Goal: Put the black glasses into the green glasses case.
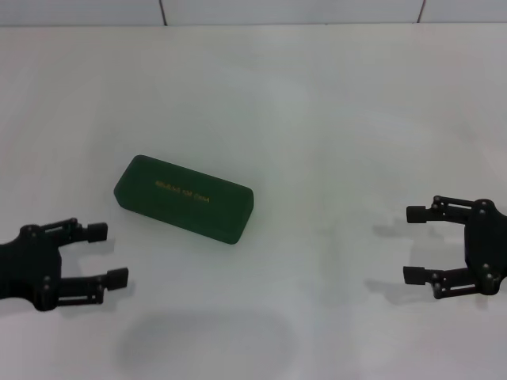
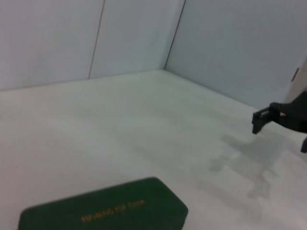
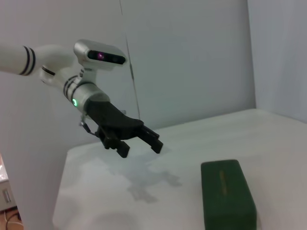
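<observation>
- Head view shows the case (image 1: 184, 198) shut, lying flat left of the bench (image 1: 333, 103) middle, nearer my left tool (image 1: 101, 253) than my right tool (image 1: 420, 244).
- No glasses in any view; I cannot say where they are.
- Both tools hover spread and hold nothing, one toward each side edge of the bench.
- I judge the case rigid, light, with a felt skin that grips well; I would pinch it across the short width.
- Its long axis runs diagonally, from far-left down to near-right, gold lettering up.
</observation>
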{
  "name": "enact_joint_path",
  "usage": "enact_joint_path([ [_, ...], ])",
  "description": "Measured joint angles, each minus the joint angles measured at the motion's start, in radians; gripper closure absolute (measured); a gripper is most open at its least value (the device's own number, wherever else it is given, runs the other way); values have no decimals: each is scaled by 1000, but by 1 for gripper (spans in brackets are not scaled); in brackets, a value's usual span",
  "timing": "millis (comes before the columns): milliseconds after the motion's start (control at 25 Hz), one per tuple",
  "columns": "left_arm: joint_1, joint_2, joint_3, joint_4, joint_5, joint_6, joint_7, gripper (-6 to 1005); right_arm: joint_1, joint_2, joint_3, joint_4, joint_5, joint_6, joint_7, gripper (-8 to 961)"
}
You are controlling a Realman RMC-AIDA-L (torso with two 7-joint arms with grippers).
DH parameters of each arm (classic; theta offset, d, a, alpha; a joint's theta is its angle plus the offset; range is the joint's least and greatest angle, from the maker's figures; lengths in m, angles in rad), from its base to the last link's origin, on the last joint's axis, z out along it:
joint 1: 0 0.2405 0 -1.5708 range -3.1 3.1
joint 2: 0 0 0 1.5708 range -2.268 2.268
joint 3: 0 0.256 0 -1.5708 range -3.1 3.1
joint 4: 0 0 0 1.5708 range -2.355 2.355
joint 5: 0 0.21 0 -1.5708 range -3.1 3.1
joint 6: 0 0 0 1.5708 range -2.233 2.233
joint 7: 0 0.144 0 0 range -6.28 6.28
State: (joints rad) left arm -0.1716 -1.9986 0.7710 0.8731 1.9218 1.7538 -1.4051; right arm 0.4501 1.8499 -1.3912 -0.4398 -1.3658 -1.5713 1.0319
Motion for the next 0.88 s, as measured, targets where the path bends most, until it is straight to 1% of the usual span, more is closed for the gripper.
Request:
enact_joint_path([
  [200,-9,0,3,0,37,10,-7,120,20,-3,0,-3,-3,16,0,83],
  [520,-18,-3,1,0,41,30,-7,120,32,-3,0,-47,-5,62,3,83],
  [720,-50,-7,6,-4,59,47,-9,120,39,-4,0,-87,-41,83,5,84],
  [880,-71,-8,9,-8,84,75,-12,120,50,-4,0,-91,-42,100,5,84],
])
